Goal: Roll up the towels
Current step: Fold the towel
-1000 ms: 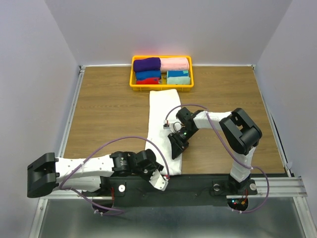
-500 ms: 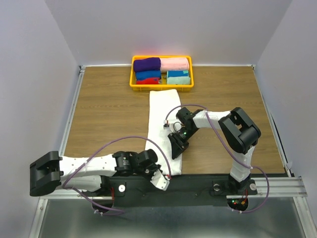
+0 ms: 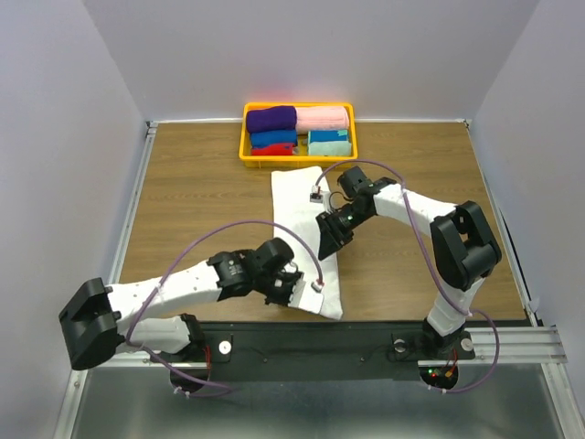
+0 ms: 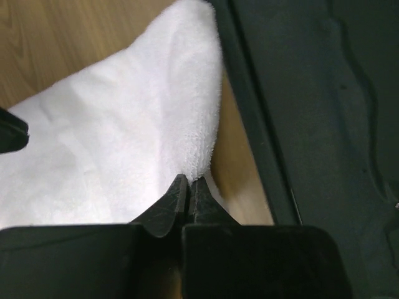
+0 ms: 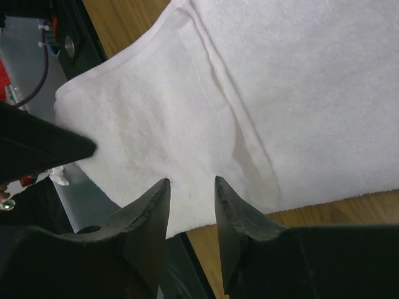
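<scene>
The left arm has swung off the near edge and out over the tabletop [image 3: 192,201]. A second ago its jaws stood apart; now the left gripper [image 3: 303,291] is pressed together, pinching the near edge of the white towel [image 3: 297,197] near its near-left corner. The left wrist view shows the fingertips [image 4: 179,187] closed on the terry hem. The right gripper [image 3: 327,234] has moved toward the far edge. It now hangs over the towel's right side about midway along, with its jaws parted and flat cloth showing between them in the right wrist view. The towel itself has shifted and now lies slanted, with its near end further right than before.

The purple towel [image 3: 271,119] sits rolled in the far-left part of the yellow basket [image 3: 243,137] at the far edge, packed beside the coloured rolls [image 3: 324,117]. The white towel's far end lies just beside the basket's near wall. Its near end reaches the near edge, close to the black rail [image 3: 366,337], with a thin strip of wood between them.

Bare wood lies on both sides of the towel, out to the left and right edges. The left arm's cable loops above the near-left part.
</scene>
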`<state>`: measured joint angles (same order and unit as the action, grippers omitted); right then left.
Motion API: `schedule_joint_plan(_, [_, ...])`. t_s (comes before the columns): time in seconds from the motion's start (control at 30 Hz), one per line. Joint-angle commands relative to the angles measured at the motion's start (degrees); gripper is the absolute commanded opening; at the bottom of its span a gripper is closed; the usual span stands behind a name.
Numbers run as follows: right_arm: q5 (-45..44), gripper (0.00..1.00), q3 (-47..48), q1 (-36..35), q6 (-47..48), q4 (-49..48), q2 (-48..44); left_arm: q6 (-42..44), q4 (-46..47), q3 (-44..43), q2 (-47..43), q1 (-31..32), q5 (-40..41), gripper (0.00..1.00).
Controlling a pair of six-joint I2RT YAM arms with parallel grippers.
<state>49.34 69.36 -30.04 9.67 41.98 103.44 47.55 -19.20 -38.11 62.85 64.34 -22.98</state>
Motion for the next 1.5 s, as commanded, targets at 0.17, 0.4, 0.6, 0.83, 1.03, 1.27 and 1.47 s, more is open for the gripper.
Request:
schedule_joint_plan(0.17, [-3.7, 0.39, 1.4, -0.3, 3.2, 1.9, 5.4, 0.7, -4.7, -10.3, 9.8, -13.9, -12.3, 0.00])
schedule_joint_plan(0.4, [-4.3, 0.37, 1.6, -0.2, 4.0, 2.3, 7.3, 1.1, -4.4, -14.7, 15.4, -19.9, -14.7, 0.00])
schedule_joint_plan(0.6, [-5.0, 0.39, 4.4, 0.4, 3.9, 3.1, 6.2, 0.8, -3.0, -16.0, 19.0, -22.8, -16.5, 0.00])
schedule_joint_plan(0.83, [-7.8, 0.48, 8.5, 5.3, 3.3, 3.9, -0.8, 0.4, -1.7, -17.5, 25.4, -27.4, -19.0, 0.00])
schedule_joint_plan(1.03, [-6.9, 0.46, 9.8, 7.1, 4.1, 4.9, -8.2, -0.5, -0.7, -19.1, 28.8, -29.6, -20.1, 0.00])
schedule_joint_plan(1.27, [7.2, 0.43, 2.8, 6.2, 3.5, 5.5, -13.2, -1.9, -1.4, -21.8, 35.9, -33.2, -22.4, 0.03])
schedule_joint_plan(1.47, [13.3, 0.43, -0.8, 3.7, -0.3, 0.0, -8.3, -4.5, -2.9, -25.4, 41.6, -36.5, -25.8, 0.10])
